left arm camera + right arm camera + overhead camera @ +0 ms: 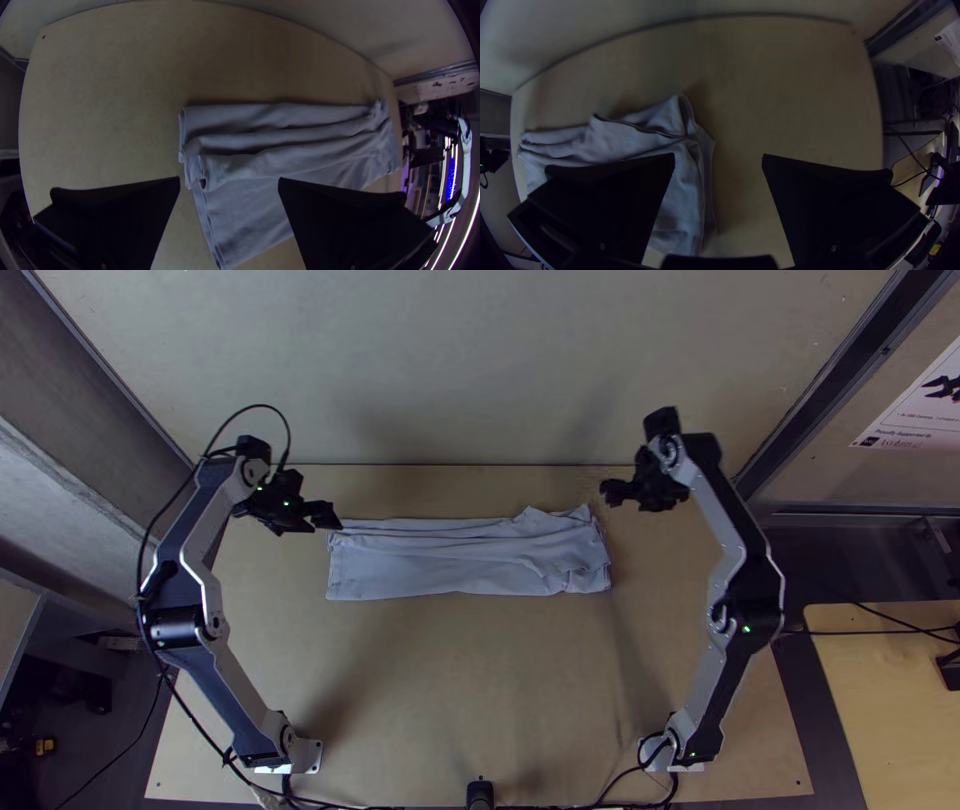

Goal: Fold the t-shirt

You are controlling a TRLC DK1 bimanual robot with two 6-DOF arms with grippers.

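Well, left gripper (328,518) and right gripper (612,492), fingers spread, flank t-shirt (440,568); sheet (912,418) seems lettered.

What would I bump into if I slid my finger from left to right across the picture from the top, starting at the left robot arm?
Left robot arm → folded shirt → right robot arm → paper sign.

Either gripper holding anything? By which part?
Nothing held. Left gripper and right gripper are both open; the t-shirt lies folded in a long strip on the table.
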